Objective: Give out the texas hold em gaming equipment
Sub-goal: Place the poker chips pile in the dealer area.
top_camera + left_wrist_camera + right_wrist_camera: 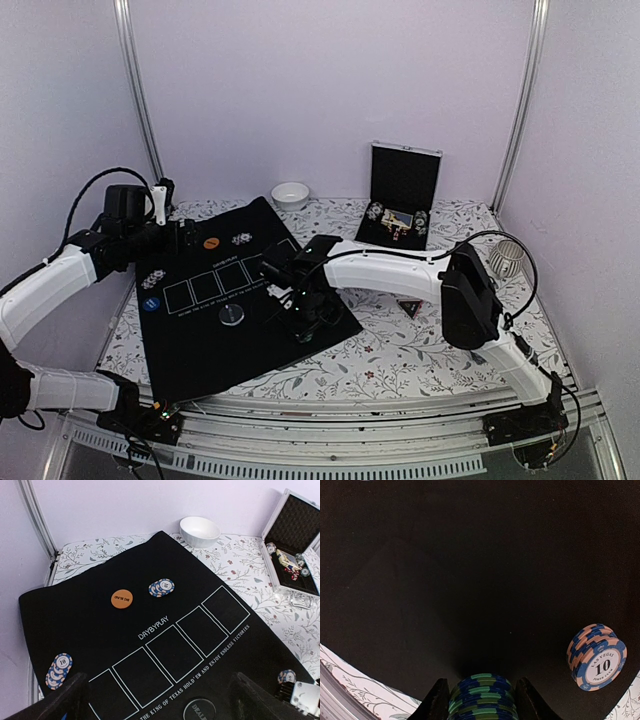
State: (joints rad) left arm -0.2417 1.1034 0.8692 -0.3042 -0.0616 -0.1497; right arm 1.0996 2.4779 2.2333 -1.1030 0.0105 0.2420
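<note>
My right gripper is shut on a stack of blue-green poker chips, low over the near right part of the black mat. A stack of orange-blue "10" chips lies just to its right. My left gripper is open and empty above the mat's left side. On the mat lie a grey dealer button, an orange Big Blind disc and two more chip stacks. No cards lie on the mat. The triangular marker is not clearly visible.
An open silver-edged black case with more chips stands at the back right. A small white bowl sits behind the mat. A blue disc lies at the mat's left edge. Purple walls close in the floral-patterned table.
</note>
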